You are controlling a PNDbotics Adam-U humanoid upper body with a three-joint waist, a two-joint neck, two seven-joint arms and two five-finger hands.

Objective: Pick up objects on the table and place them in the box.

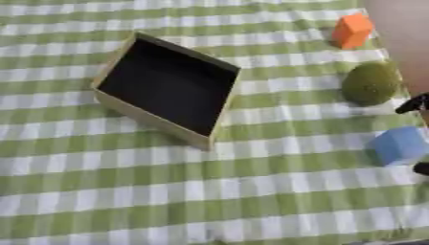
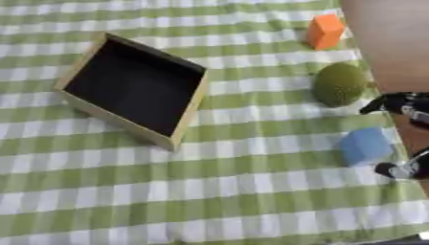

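Observation:
An open box [image 2: 134,86] with tan walls and a black inside sits empty at the upper left of the checked cloth. An orange block [image 2: 324,31] stands at the far right. Below it lies a round dark green fruit [image 2: 340,84], and nearer to me a light blue cube [image 2: 365,146]. My right hand [image 2: 392,102] comes in from the right edge; a dark finger shows just right of the fruit and the thumb tip [image 2: 395,170] shows below and right of the cube. The hand is open, spread beside the cube, and holds nothing. My left hand is out of sight.
The green and white checked cloth [image 2: 209,191] covers the table; its right edge runs close behind the three objects, with bare brown surface [image 2: 394,38] beyond. A wide stretch of cloth lies between the box and the objects.

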